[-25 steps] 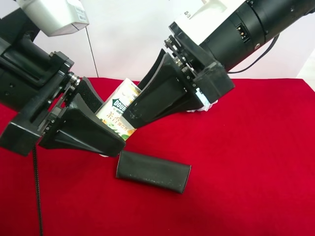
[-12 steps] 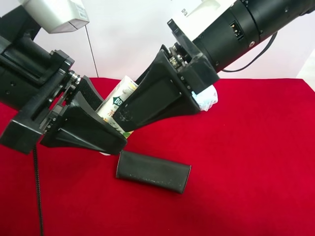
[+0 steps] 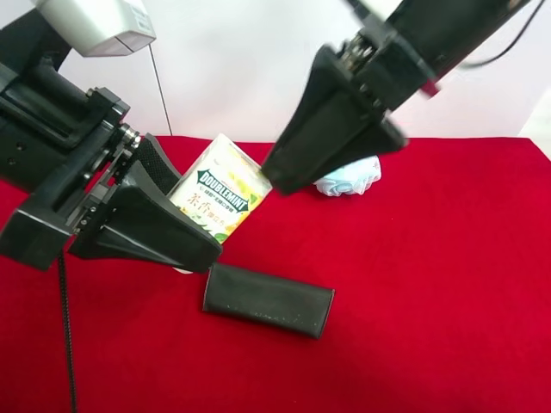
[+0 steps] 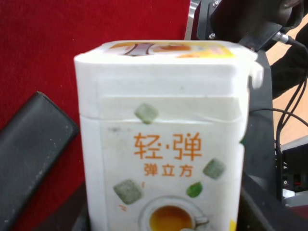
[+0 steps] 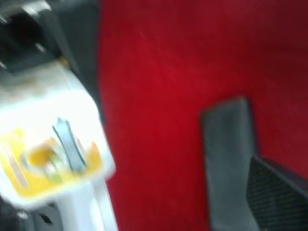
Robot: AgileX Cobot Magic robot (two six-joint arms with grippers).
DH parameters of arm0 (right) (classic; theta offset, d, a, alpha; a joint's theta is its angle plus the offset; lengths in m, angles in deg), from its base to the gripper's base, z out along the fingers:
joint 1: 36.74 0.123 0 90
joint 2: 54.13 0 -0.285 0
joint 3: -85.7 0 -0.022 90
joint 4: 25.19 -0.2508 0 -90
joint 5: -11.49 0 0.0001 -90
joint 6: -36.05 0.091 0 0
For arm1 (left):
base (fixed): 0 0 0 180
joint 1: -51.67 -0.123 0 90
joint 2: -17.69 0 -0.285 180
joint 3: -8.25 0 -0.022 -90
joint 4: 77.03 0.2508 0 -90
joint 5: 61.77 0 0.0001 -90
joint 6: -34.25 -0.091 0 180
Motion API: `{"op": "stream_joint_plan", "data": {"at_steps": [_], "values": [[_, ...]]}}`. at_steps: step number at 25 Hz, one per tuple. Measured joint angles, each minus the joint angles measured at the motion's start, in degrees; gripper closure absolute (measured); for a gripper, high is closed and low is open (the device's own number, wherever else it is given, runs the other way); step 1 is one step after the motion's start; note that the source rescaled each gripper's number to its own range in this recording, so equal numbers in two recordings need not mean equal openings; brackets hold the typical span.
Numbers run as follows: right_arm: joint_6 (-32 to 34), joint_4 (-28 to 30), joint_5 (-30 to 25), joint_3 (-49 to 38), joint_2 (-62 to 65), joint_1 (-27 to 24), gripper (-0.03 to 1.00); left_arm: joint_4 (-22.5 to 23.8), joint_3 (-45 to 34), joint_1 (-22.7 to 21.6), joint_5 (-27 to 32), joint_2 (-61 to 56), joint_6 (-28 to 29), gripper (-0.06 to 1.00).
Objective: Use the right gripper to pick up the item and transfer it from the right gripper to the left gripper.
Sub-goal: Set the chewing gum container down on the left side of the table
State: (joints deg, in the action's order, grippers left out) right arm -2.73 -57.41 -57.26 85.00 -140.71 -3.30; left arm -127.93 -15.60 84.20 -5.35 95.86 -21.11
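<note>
The item is a white Doublemint gum box (image 3: 219, 194) with green and yellow print. It sits tilted between the fingers of my left gripper (image 3: 196, 219), the arm at the exterior high view's left, held above the red cloth. The left wrist view shows the box (image 4: 163, 144) close up, filling the frame. My right gripper (image 3: 280, 176) is above and right of the box, apart from it and blurred. In the right wrist view the box (image 5: 48, 144) is off to one side and one meshed finger pad (image 5: 279, 192) shows at the edge.
A black oblong case (image 3: 267, 301) lies on the red tablecloth (image 3: 448, 284) below the box; it also shows in the left wrist view (image 4: 29, 149) and the right wrist view (image 5: 228, 159). A pale blue and white crumpled object (image 3: 349, 179) lies behind the right gripper.
My right gripper has let go of the box and pulled away up and to the right. The box stays in my left gripper, which has not moved.
</note>
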Motion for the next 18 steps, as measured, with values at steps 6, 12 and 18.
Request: {"op": "stream_joint_plan", "data": {"at_steps": [6,12,18], "values": [[8.98,7.42,-0.56,0.16,6.51,0.0,-0.03,0.0,0.0,0.0,0.0,0.0,0.0,0.94],[14.47,10.03,-0.67,-10.24,19.3,0.0,-0.03,0.0,0.0,0.0,0.0,0.0,0.0,0.94],[21.47,13.1,-1.26,-24.78,36.05,0.0,-0.03,0.0,0.0,0.0,0.0,0.0,0.0,0.94]]}}
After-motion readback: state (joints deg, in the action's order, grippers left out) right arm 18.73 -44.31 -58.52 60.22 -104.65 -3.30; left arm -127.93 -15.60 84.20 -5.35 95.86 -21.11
